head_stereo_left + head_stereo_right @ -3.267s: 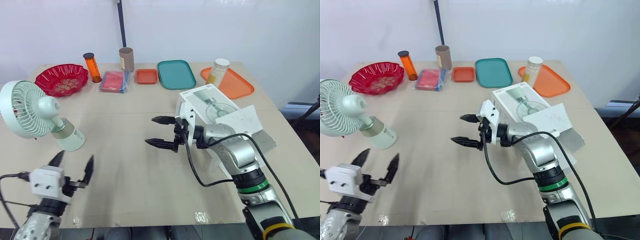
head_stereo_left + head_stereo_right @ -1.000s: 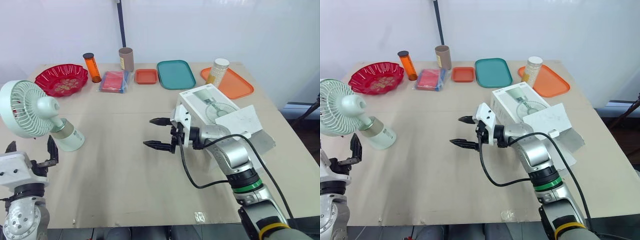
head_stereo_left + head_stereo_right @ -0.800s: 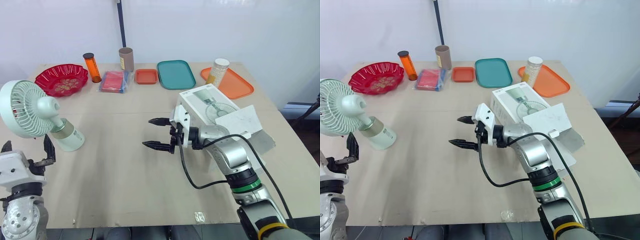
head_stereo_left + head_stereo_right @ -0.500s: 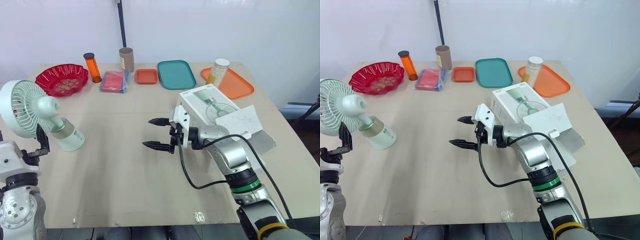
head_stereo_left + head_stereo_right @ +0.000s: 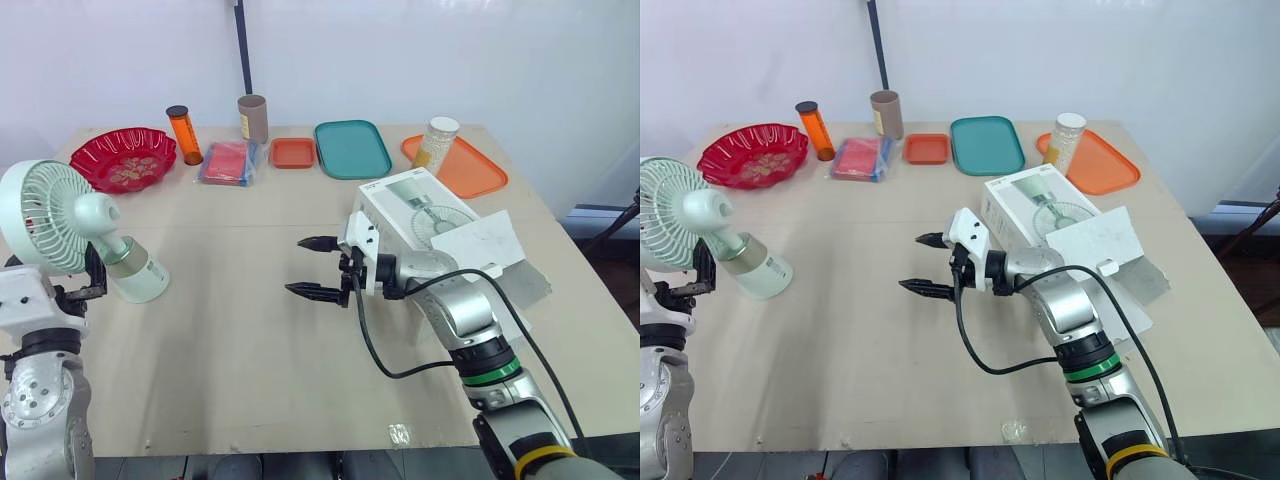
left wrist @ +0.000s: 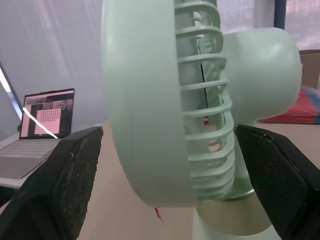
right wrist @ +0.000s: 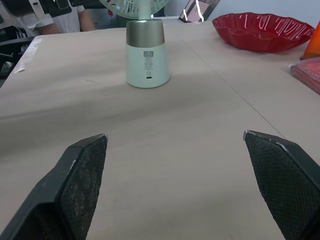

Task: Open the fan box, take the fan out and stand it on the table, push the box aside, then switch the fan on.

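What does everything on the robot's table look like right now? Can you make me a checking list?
Surface: tan table, small marks near the front edge.
Job's things: fan stands on its base at the table's left; fan box lies at the right, flap open.
Clutter: along the far edge, red bowl, orange bottle, brown tube, red packet, small orange tray, teal tray, jar, big orange tray.
Tools: left tool open, fingers either side of the fan's head; right tool open, holding nothing, beside the fan box.
Cables: black cable loops from the right tool along its arm.
Surroundings: white wall, dark pole, laptop beyond the fan.
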`<state>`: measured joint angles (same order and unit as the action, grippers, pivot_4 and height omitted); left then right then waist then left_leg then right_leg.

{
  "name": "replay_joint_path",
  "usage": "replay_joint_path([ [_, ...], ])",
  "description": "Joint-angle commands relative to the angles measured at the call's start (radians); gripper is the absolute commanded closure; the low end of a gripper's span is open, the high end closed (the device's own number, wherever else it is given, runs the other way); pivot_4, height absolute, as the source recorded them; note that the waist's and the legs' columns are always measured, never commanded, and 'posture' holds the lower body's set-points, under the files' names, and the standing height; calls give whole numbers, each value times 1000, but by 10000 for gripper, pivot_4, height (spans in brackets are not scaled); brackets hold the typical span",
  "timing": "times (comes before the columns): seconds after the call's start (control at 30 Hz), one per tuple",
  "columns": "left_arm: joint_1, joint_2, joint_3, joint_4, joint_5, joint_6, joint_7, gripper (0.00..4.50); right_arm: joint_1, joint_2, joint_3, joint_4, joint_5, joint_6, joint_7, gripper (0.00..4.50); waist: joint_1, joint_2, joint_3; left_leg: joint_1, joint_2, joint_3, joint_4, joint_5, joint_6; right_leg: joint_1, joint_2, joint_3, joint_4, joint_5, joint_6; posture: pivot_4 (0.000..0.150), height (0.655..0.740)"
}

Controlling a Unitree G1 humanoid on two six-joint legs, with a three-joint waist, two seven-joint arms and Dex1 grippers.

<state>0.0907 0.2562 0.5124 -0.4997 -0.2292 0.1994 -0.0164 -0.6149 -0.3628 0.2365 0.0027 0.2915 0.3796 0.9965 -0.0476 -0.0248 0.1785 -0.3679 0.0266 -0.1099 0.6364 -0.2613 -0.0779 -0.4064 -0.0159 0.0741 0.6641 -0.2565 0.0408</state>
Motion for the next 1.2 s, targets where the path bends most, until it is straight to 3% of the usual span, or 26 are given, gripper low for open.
replay_joint_path([
  [0.03,-13,10,31,0,-34,0,-5,5465,-3,-2,-12,-40,7,-15,-3,0,0,0,0,0,0,0,0,0,0,0,0,0,0,0,0,1500,7400],
  [0.13,-18,15,25,7,-44,3,-14,13362,-5,-3,-14,-38,5,-15,-4,0,0,0,0,0,0,0,0,0,0,0,0,0,0,0,0,1500,7400],
  [0.17,-18,15,20,8,-45,0,-17,19917,-5,-3,-14,-39,4,-14,-5,0,0,0,0,0,0,0,0,0,0,0,0,0,0,0,0,1500,7400],
  [0.3,-15,12,7,4,-40,-6,-19,25838,-2,-4,-15,-41,5,-15,-6,0,-1,0,0,0,0,0,0,0,0,0,0,0,0,1,0,1500,7400],
  [0.47,-23,12,0,-11,-44,-16,-23,26054,-14,8,-14,-32,3,-14,-18,0,0,0,0,0,0,0,0,0,0,0,0,0,0,1,0,1500,7400],
  [0.7,-79,21,-91,-125,-169,37,-95,26054,-94,75,-17,18,-1,24,-88,0,2,-2,1,-1,0,0,0,1,-1,0,0,0,0,1,0,1500,7400],
  [1.2,-202,57,-240,-134,-206,135,-163,26054,-267,261,11,155,-83,109,-272,0,-2,-2,1,-2,0,-1,0,0,-1,-2,0,-2,0,2,-1,1500,7400],
])
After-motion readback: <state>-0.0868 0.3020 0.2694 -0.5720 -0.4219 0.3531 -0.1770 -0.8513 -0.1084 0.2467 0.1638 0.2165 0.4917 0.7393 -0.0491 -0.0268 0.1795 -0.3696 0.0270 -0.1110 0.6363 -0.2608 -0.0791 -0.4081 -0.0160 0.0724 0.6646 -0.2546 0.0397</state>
